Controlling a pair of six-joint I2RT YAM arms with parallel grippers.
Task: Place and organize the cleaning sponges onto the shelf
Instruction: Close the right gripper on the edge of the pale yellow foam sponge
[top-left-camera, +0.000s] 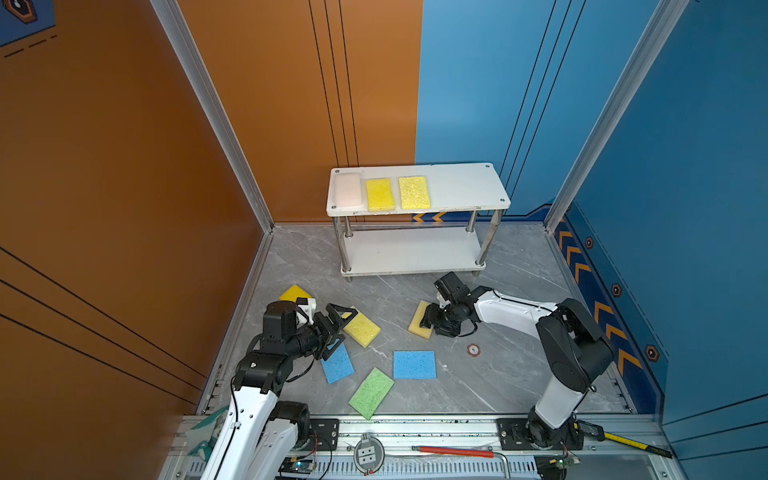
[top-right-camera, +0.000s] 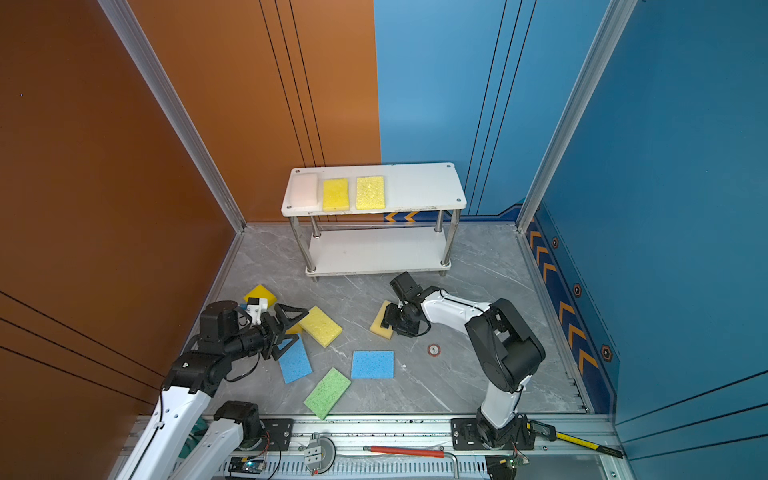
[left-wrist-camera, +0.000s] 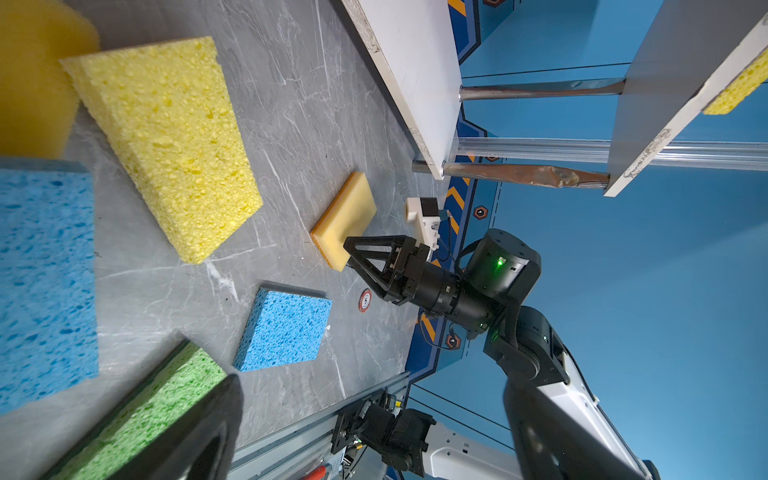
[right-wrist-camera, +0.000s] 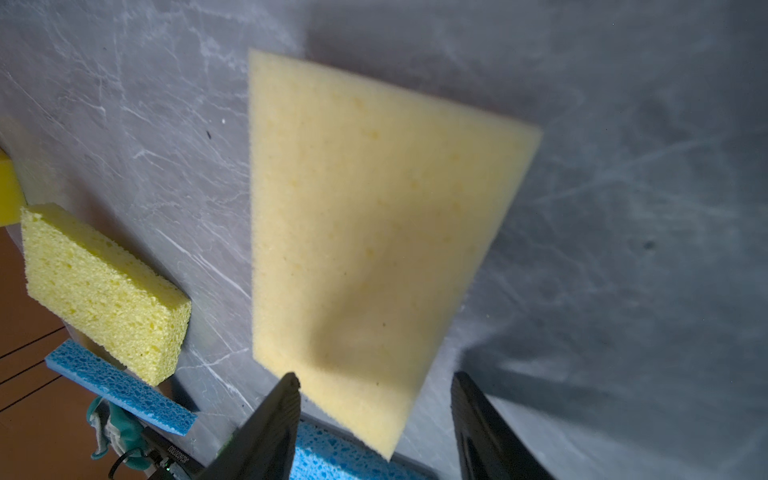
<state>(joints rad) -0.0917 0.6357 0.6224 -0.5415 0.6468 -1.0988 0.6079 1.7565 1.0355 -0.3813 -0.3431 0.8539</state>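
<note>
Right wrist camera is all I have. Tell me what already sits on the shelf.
Observer: Three sponges lie in a row on the top board of the white two-tier shelf with metal posts, toward its left end in both top views: a pale pinkish-white foam sponge, a smooth bright yellow sponge and a coarse yellow sponge.
Operator: Report the lower board.
Observer: The lower board carries no sponge.
Operator: Give me the left arm.
Observer: The left gripper hangs wide open and empty, high by a yellow porous floor sponge and a blue flat sponge.
</note>
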